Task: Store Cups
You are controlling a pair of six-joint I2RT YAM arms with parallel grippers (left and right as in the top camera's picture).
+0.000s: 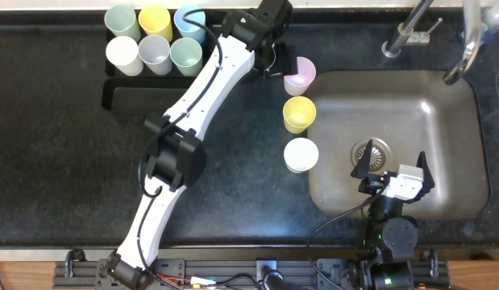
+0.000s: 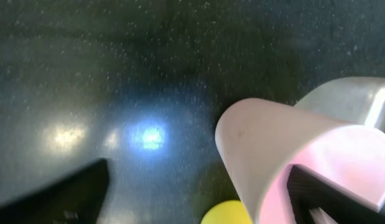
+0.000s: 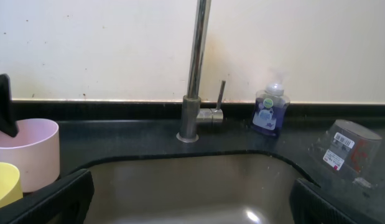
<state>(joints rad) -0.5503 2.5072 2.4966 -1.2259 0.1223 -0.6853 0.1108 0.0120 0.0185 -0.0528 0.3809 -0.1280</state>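
It's a kitchen: steel sink basin [image 1: 442,121] beneath the right gripper [image 1: 392,167], tall chrome tap [image 3: 197,62] and blue soap bottle [image 3: 271,112] beyond.

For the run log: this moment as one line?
left gripper: open, one finger inside pink cup | right gripper: open, over sink
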